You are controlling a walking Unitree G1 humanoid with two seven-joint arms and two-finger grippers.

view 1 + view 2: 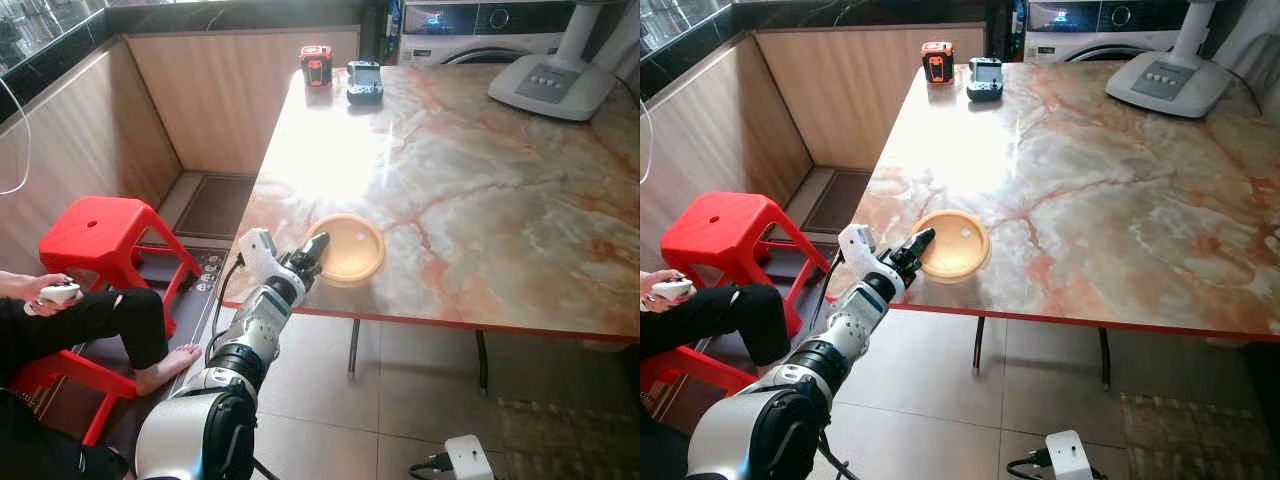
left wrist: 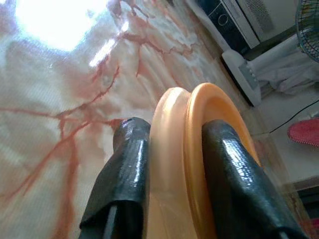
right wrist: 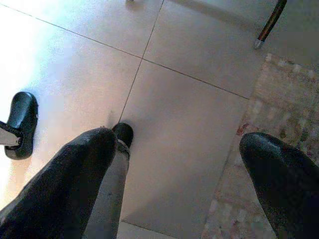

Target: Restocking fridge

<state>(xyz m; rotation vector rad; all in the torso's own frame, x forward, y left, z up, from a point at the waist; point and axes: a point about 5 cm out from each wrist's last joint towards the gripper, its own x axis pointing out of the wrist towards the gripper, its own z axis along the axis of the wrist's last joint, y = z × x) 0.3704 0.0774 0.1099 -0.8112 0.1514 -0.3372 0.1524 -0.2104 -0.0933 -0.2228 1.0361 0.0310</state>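
An orange plate [image 1: 348, 248] is held just above the marble table, near its front left edge. My left gripper [image 1: 314, 250] reaches in from the table's edge and is shut on the plate's near rim. In the left wrist view the two black fingers [image 2: 124, 174] clamp the orange plate rim [image 2: 179, 149] between them. My right gripper [image 3: 179, 164] hangs low over the tiled floor [image 3: 189, 99], its fingers [image 3: 79, 169] spread wide apart with nothing held.
A red and black device [image 1: 316, 65] and a dark grey one [image 1: 364, 81] sit at the table's far edge. A white fan base [image 1: 550, 85] stands at the far right. A person's leg [image 1: 130, 320] rests by a red stool [image 1: 100, 235] at left. The white camera housing on my right wrist is above the floor.
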